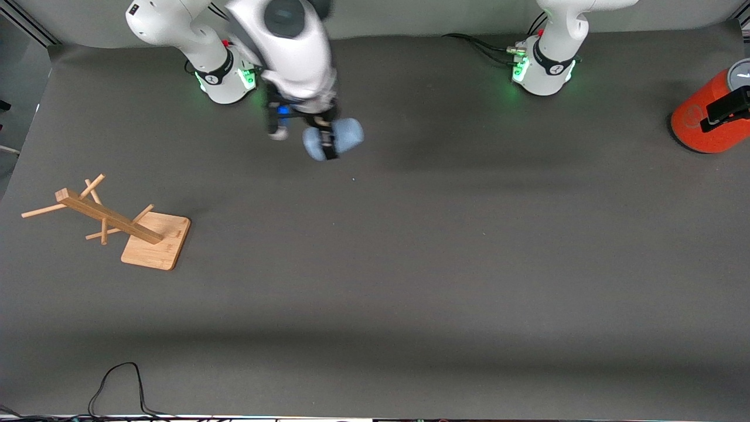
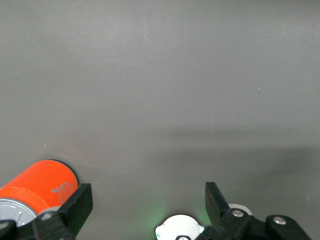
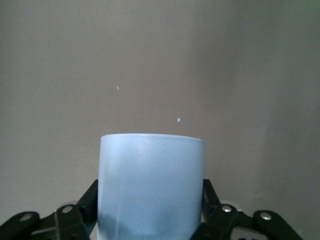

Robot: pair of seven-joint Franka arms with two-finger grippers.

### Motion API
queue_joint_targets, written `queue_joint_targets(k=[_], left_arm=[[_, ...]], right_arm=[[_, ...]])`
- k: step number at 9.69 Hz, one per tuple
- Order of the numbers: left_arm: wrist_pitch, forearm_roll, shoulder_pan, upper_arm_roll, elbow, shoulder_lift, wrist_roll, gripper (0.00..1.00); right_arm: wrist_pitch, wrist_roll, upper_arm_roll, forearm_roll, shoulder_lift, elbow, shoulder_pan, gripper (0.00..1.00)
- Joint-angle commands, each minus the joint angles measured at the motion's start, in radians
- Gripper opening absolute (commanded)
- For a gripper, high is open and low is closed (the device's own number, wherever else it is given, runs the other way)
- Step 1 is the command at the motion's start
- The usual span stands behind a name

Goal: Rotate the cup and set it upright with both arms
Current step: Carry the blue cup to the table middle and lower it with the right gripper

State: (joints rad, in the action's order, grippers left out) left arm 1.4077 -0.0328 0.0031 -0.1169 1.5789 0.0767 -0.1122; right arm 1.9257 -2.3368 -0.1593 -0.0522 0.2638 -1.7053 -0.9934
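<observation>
The pale-blue cup point(image 1: 347, 135) hangs on its side in my right gripper point(image 1: 329, 140), over the table close to the right arm's base. In the right wrist view the cup point(image 3: 151, 170) fills the space between the black fingers point(image 3: 85, 202), and the right gripper point(image 3: 150, 200) is shut on its wall. My left gripper point(image 1: 726, 108) is at the left arm's end of the table, over the orange cylinder point(image 1: 703, 123). Grey mat and the white base of an arm show between the wide-apart fingers point(image 2: 75, 205) of the open left gripper point(image 2: 147, 202).
A wooden peg rack point(image 1: 117, 220) stands upright on its square base toward the right arm's end. The orange cylinder point(image 2: 42, 182) with a grey top sits beside one left finger. A black cable point(image 1: 120, 381) loops at the table's near edge.
</observation>
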Motion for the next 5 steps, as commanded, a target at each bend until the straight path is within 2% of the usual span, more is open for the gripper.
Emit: queue_joint_targets(k=[1, 5], left_arm=[[0.001, 0.005, 0.003, 0.0, 0.006, 0.006, -0.014, 1.0], [0.005, 0.005, 0.006, -0.001, 0.006, 0.002, -0.015, 1.0]], right_arm=[[-0.03, -0.181, -0.016, -0.008, 0.243, 0.255, -0.049, 0.39], [-0.03, -0.367, -0.014, -0.005, 0.492, 0.402, -0.102, 0.43]])
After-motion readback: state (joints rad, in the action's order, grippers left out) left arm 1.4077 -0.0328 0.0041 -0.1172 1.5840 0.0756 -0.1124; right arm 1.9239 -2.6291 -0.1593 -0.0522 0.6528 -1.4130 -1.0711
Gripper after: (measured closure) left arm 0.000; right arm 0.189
